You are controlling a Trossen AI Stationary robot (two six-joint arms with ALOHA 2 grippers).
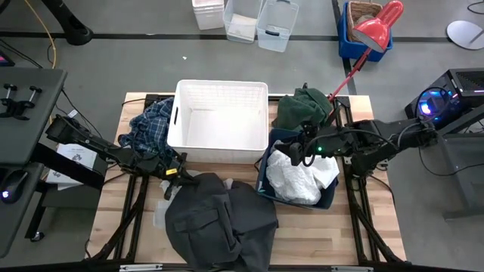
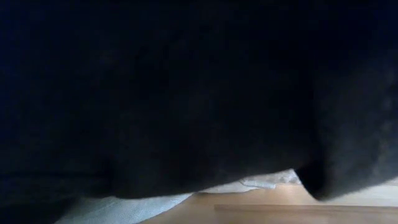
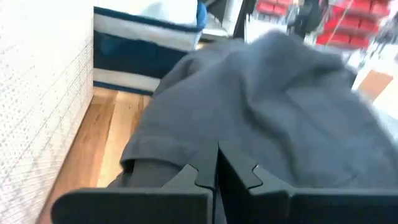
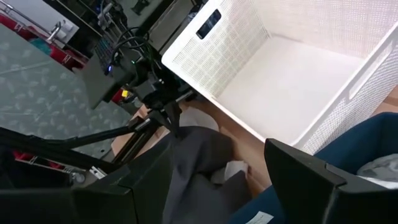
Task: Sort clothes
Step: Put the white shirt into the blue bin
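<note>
The large dark grey garment [image 1: 219,223] lies heaped on the table's near middle and fills the low view [image 2: 186,93]. My left gripper [image 1: 179,171] is shut at its far left edge. The thin white garment [image 1: 302,180] lies in the navy bin [image 1: 266,175]. My right gripper [image 1: 293,155] hangs open and empty over the bin's far left corner. The plaid shirt [image 1: 147,128] lies on the table left of the white basket [image 1: 219,121]. The dark green garment [image 1: 302,107] lies by the basket's far right corner. My left gripper's two fingers are shut at the dark grey garment's far left edge [image 3: 202,152]; whether any cloth is between them, and how many layers, cannot be told. The fingers come slanting from the table's left. In the right wrist view the cloth [image 4: 186,140] rises close to the fingertips, and lies on the table.
The white lattice basket stands empty at the table's far middle, close to my left gripper. A pale scrap [image 1: 161,215] shows under the grey garment's left side. Beyond the table are clear bins [image 1: 249,21], a blue crate and a red lamp [image 1: 378,26].
</note>
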